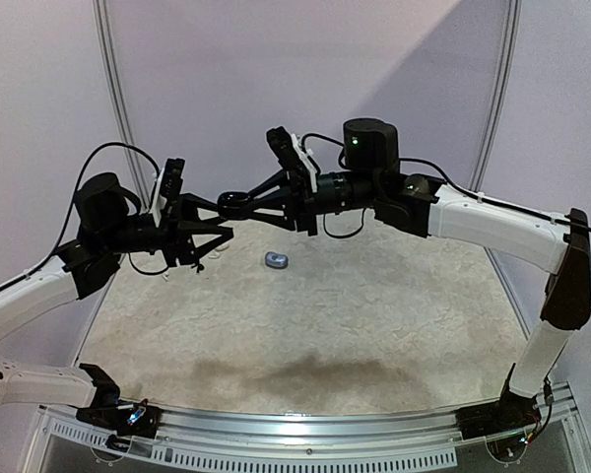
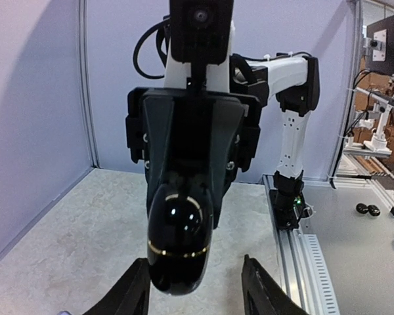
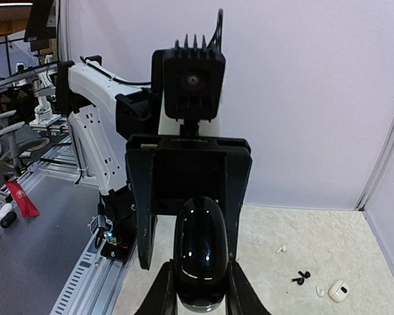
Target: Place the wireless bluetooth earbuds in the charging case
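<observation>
Both arms are up over the beige table (image 1: 374, 315), meeting in mid-air; right gripper (image 3: 200, 292) clenched on the black charging case (image 3: 200, 252); left gripper (image 2: 194, 292) faces it, fingers released, straddling the case's tip with a gap; small grey case (image 1: 276, 259) on the table; black earbuds (image 3: 301, 277) lie loose on the table, well apart from the held case.

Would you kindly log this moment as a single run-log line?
right gripper: shut on black case, mid-air | left gripper: open around case | earbuds: loose on table
</observation>
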You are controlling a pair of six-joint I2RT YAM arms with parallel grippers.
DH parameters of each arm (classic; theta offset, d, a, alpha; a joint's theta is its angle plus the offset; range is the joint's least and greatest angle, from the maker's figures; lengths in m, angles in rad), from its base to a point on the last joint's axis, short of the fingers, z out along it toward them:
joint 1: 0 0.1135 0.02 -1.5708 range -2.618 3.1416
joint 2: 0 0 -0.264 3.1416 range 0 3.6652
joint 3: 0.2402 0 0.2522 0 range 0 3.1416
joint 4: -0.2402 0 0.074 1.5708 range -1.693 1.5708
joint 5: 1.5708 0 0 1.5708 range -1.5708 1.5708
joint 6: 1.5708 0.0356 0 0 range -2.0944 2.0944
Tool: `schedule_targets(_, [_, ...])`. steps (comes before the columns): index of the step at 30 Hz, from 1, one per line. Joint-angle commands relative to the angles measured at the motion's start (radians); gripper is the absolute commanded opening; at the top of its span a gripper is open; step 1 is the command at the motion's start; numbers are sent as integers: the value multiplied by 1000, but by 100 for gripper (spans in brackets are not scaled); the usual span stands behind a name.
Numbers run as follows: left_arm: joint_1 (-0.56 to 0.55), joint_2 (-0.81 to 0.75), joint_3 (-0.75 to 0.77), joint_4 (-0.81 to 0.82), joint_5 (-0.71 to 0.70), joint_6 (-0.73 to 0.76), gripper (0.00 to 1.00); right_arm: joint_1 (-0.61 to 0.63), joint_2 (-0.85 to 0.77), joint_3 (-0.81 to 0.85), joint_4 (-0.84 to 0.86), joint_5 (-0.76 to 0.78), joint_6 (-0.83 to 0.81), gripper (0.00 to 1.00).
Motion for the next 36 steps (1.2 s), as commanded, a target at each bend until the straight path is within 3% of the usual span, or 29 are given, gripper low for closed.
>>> schedule_targets(1, [-14,2,-9,23,-10,10,46,6,19,26,-94,31,-38,0])
schedule_targets(8, [-15,0,-10,2,-8,29,11,7,16,22,-79,32,-35,0])
schedule_targets(11, [-16,-3,-13,1,-6,33,2,8,20,22,-56,24,-24,0])
schedule_targets(13, [-16,-4,-14,1,-4,35,7,8,24,23,-26,19,-15,0])
schedule_targets(16, [-16,-5,-21,2,-13,36,28,8,25,25,-4,13,-8,0])
schedule_targets(19, [-16,-5,-27,2,-16,35,35,8,21,26,3,11,-9,0])
schedule_targets(23, [-16,-5,-29,0,-18,41,35,9,14,26,2,7,-10,0])
schedule_targets(29, [-17,-7,-26,3,-18,45,17,9,22,20,-6,12,-1,0])
schedule_targets(36, [-18,-9,-24,13,-17,37,32,9,28,19,-39,28,-9,0])
